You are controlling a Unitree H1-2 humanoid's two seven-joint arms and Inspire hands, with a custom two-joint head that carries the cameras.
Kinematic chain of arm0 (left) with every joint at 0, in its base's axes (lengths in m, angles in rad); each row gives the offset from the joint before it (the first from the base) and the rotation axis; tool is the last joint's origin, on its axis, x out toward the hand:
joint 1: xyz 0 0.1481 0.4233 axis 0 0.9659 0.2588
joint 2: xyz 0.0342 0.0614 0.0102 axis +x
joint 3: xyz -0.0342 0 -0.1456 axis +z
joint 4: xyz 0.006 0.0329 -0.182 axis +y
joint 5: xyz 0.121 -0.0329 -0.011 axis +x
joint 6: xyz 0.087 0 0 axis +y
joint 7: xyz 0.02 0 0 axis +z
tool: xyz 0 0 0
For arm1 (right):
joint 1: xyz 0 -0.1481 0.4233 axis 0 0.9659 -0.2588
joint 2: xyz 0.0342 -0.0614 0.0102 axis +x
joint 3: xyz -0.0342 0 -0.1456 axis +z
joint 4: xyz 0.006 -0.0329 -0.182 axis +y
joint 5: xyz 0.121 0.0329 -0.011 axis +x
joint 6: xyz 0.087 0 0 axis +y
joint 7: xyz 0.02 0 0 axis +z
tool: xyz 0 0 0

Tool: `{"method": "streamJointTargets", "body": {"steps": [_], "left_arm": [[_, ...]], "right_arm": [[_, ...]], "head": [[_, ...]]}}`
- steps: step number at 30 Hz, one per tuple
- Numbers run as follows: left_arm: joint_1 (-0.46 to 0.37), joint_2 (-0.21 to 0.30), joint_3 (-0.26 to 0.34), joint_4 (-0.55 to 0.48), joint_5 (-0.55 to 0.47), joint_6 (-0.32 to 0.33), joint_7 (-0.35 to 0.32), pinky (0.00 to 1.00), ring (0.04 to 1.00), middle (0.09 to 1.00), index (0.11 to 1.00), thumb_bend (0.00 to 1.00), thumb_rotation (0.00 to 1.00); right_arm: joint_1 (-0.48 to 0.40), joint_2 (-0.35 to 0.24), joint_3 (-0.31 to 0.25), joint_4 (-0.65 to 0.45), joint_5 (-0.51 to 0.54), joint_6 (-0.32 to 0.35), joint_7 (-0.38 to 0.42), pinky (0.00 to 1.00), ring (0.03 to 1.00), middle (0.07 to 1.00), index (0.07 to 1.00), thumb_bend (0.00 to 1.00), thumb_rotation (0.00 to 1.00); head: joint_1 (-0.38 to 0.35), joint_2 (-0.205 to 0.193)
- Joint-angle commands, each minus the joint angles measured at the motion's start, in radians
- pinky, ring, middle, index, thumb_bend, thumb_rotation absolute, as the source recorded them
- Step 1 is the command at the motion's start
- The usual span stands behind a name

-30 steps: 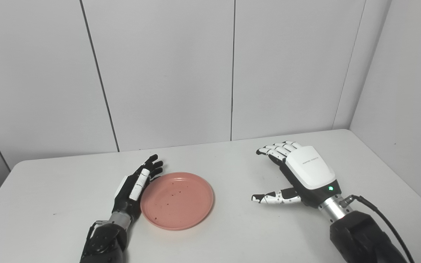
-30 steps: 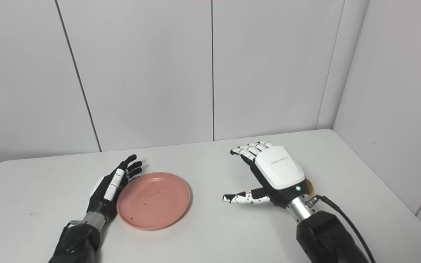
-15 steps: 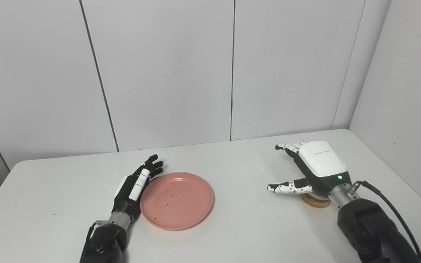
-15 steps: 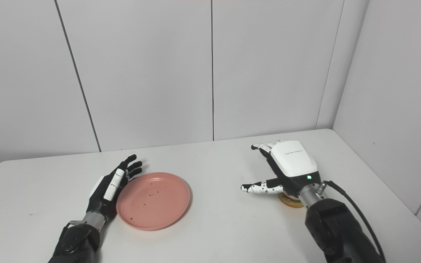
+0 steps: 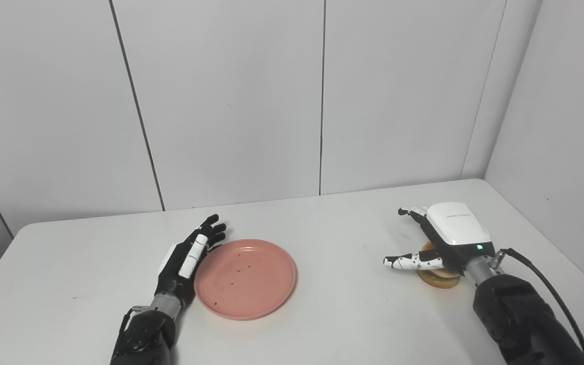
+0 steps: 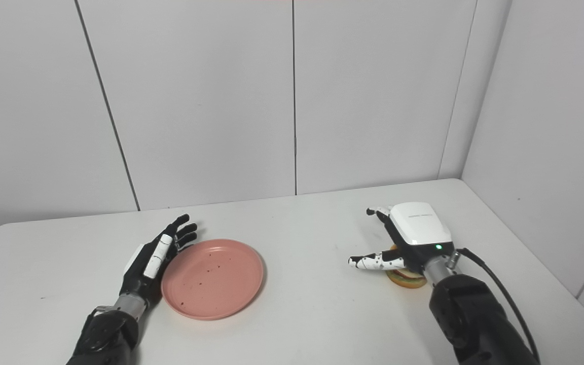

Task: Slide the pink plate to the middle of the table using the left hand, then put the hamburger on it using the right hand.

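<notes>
I have the pink plate (image 5: 245,278) sitting a little left of the table's (image 5: 322,324) middle, flat and bare apart from a few dark specks. My left hand (image 5: 186,258) rests edge-on at the plate's nine o'clock, touching or just beside the rim, fingers straight and spread, holding nothing; I judge it is placed there as the pusher for the slide.

My right hand (image 5: 446,241) hovers palm-down over the hamburger (image 5: 439,278), which lies on the table well apart from the plate, at its three o'clock. The thumb sticks out toward nine o'clock and the fingers curl down at twelve, apart and not yet closed on the bun, a pose I read as setting up a top grasp.

Most of the hamburger is hidden under the palm; only its near edge and a bit of its left side show. Whether the fingertips touch it, I cannot tell.
</notes>
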Motion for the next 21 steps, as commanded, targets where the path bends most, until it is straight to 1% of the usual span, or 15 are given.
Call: {"method": "streamJointTargets", "body": {"steps": [1, 2, 4, 6, 10, 17, 21], "left_arm": [[0.036, 0.009, 0.004, 0.015, -0.005, 0.019, -0.004, 0.86, 0.892, 0.868, 0.870, 0.84, 0.80], [0.036, 0.009, 0.006, 0.012, -0.007, 0.023, -0.005, 0.85, 0.884, 0.863, 0.868, 0.85, 0.81], [0.036, 0.009, 0.007, 0.006, -0.008, 0.027, -0.006, 0.85, 0.882, 0.863, 0.868, 0.85, 0.81], [0.037, 0.010, 0.006, -0.002, -0.006, 0.027, -0.007, 0.84, 0.882, 0.865, 0.870, 0.87, 0.82], [0.038, 0.010, 0.007, -0.008, -0.008, 0.029, -0.011, 0.85, 0.884, 0.862, 0.864, 0.87, 0.81], [0.038, 0.014, 0.001, -0.006, 0.001, 0.030, -0.006, 0.86, 0.887, 0.867, 0.873, 0.86, 0.81], [0.036, 0.018, 0.000, -0.008, 0.002, 0.031, -0.005, 0.85, 0.889, 0.867, 0.875, 0.86, 0.82]], "right_arm": [[-0.035, -0.026, -0.004, 0.005, 0.003, 0.030, -0.038, 0.79, 0.797, 0.807, 0.791, 0.80, 0.81], [-0.035, -0.027, -0.004, 0.014, 0.008, 0.027, -0.047, 0.77, 0.788, 0.802, 0.786, 0.80, 0.81], [-0.034, -0.029, -0.001, 0.030, 0.016, 0.028, -0.059, 0.76, 0.783, 0.799, 0.783, 0.80, 0.81], [-0.032, -0.029, 0.004, 0.038, 0.021, 0.037, -0.060, 0.77, 0.790, 0.807, 0.786, 0.80, 0.83], [-0.022, -0.031, 0.009, 0.053, 0.034, 0.049, -0.065, 0.81, 0.801, 0.811, 0.790, 0.79, 0.84], [-0.013, -0.045, 0.017, 0.093, 0.048, 0.057, -0.076, 0.78, 0.804, 0.812, 0.791, 0.78, 0.86], [-0.020, -0.058, 0.040, 0.144, 0.046, 0.037, -0.105, 0.75, 0.788, 0.803, 0.783, 0.77, 0.85]], "head": [[0.000, 0.002], [-0.001, 0.003], [-0.001, 0.003], [-0.001, 0.002], [-0.001, 0.004], [0.007, 0.007], [0.011, 0.006]]}}
